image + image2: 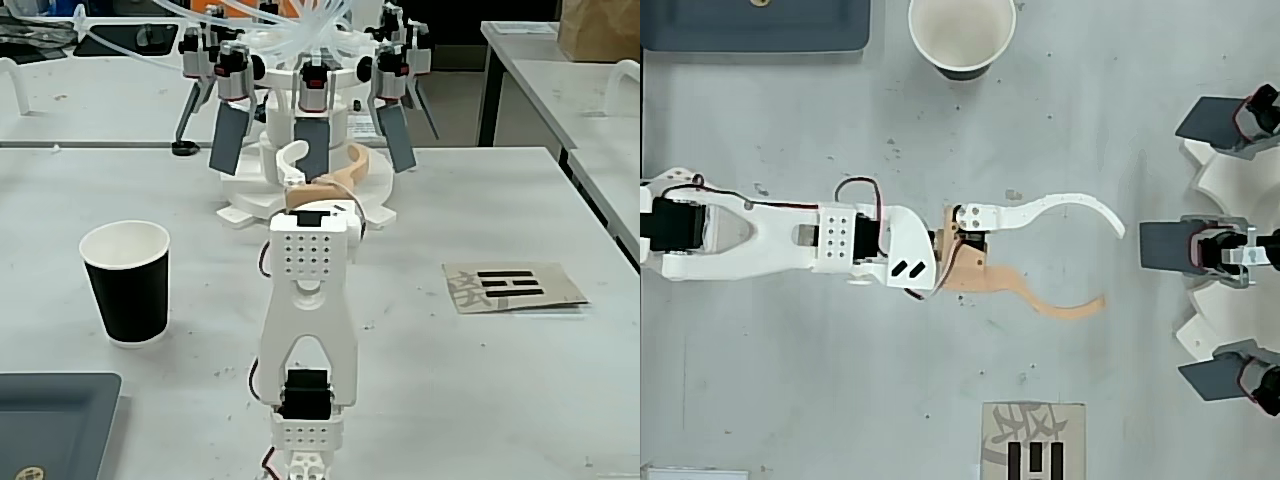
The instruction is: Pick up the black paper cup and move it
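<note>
Overhead view shows the white arm lying across the grey table from left to right; its gripper is spread wide, with one white curved finger and one tan curved finger far apart; nothing sits between them. The black paper cup stands at the top edge of this view, well apart from the gripper; you can look down into its white inside. A dark tray lies near the cup in the top left corner; a paper card with black bars lies at the bottom edge.

From the fixed view, the cup stands upright on the left, with the arm in the middle; a white machine with dark flat paddles stands past the gripper.
</note>
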